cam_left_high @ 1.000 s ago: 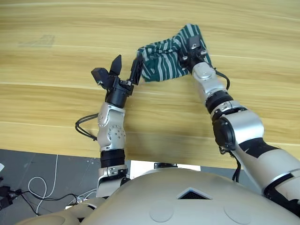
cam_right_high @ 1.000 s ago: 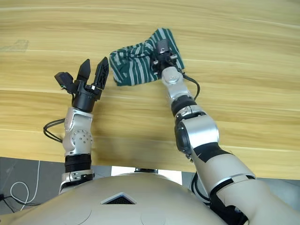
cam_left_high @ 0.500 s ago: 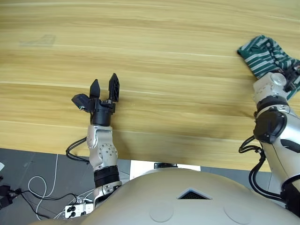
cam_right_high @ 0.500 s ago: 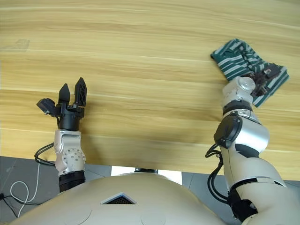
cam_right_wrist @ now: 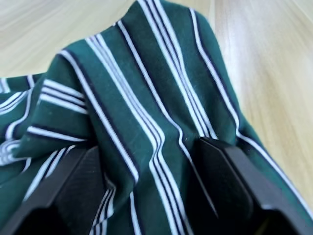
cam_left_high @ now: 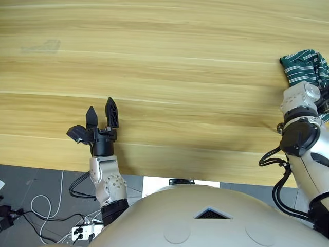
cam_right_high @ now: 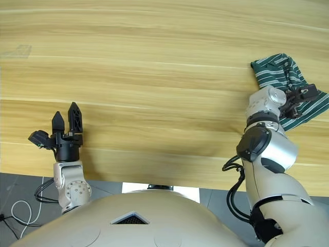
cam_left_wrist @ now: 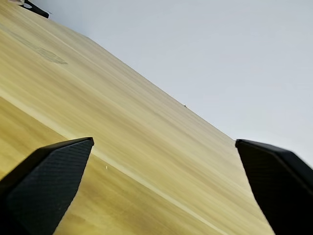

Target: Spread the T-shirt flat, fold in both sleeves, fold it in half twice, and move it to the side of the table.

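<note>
Since a second ago the right gripper [cam_right_high: 300, 95] has dragged the T-shirt [cam_right_high: 280, 72] from mid-table out to the robot's right, with only a small further shift in the last half second. The left gripper [cam_left_high: 101, 108] has pulled back toward the near edge of the table [cam_left_high: 180, 62]. Camera hasn't moved, so that's real motion. Right gripper: in its wrist view the fingers [cam_right_wrist: 225, 186] sit partly apart with a ridge of striped cloth bunched between them. I read that as a grip on the thick bundle, not a flat press. Left gripper: jaws wide, nothing in them, hanging over bare wood well apart from the shirt. The shirt lies on the table's far right, touching the right gripper, as a compact but rumpled bundle. Task looks close to done, with the release left. Risks: more sideways drag could skew or open the top layers, since the cloth is already creased around the fingers. Lifting off without opening fully could snag the fabric and pull the fold apart. If the table edge is near, another push could tip the bundle off it. Unclear: the table's right edge is out of frame, the left eye view cuts the shirt off, the right wrist covers its near side, and the layers can't be counted.
</note>
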